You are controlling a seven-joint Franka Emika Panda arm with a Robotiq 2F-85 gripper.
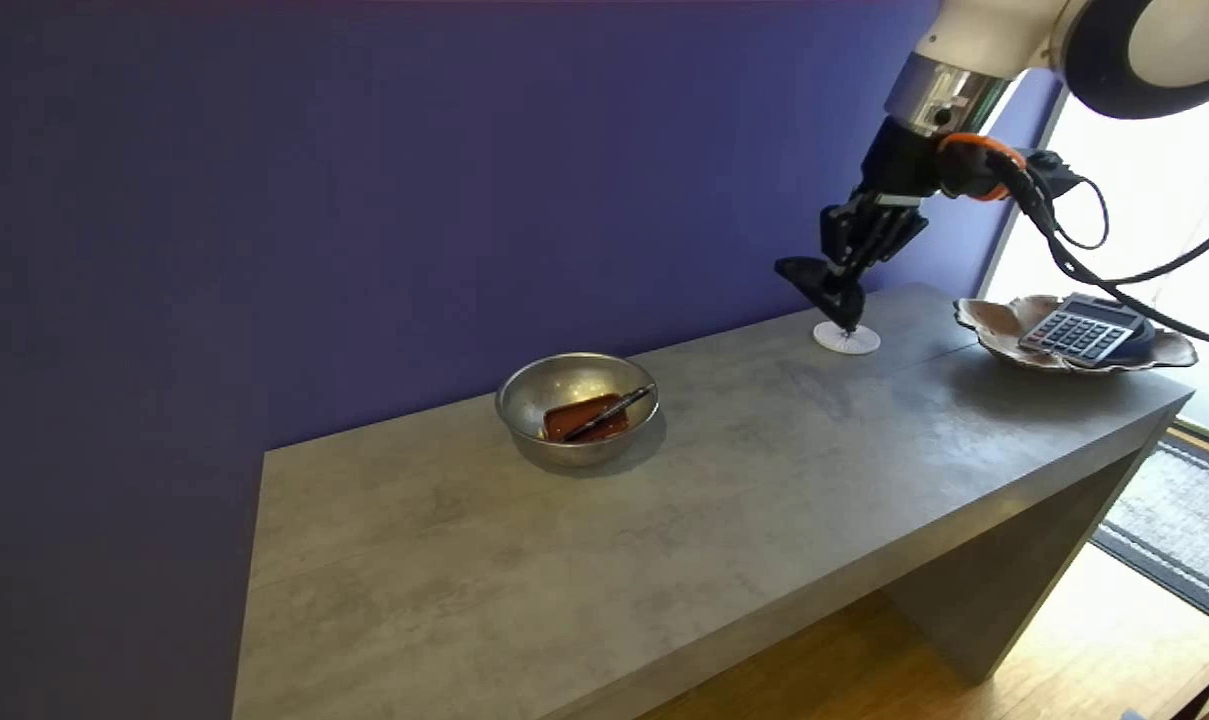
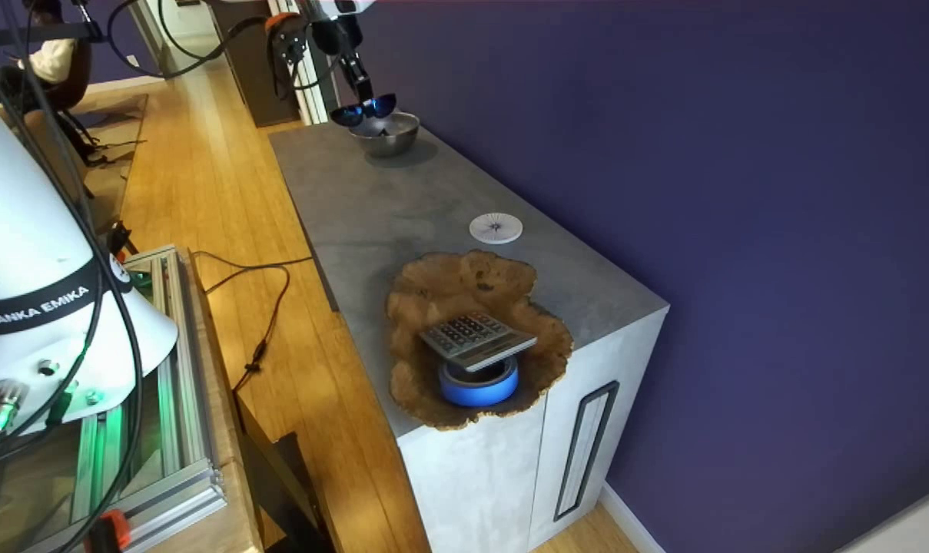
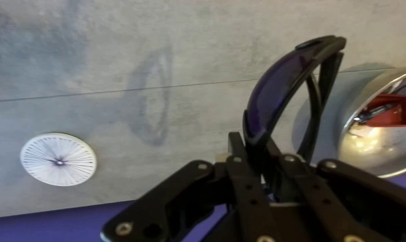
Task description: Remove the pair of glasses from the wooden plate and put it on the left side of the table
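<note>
The pair of glasses has dark frames and lenses and shows in both exterior views (image 1: 822, 290) (image 2: 349, 116) and in the wrist view (image 3: 277, 89). My gripper (image 1: 844, 262) is shut on the glasses near their middle and holds them above the table (image 1: 444, 560). The gripper also shows in an exterior view (image 2: 367, 97) and in the wrist view (image 3: 256, 144). The wooden plate (image 2: 479, 280) stands at one end of the table, apart from the gripper. It also shows in an exterior view (image 1: 994, 325).
A metal bowl (image 1: 539, 450) with a red-brown tray (image 1: 584, 415) and a pen-like item stands on the table. A white disc (image 2: 496, 229) lies between the bowl and the plate. The plate holds a calculator (image 2: 472, 338) and a blue tape roll (image 2: 479, 392). A purple wall runs along the table.
</note>
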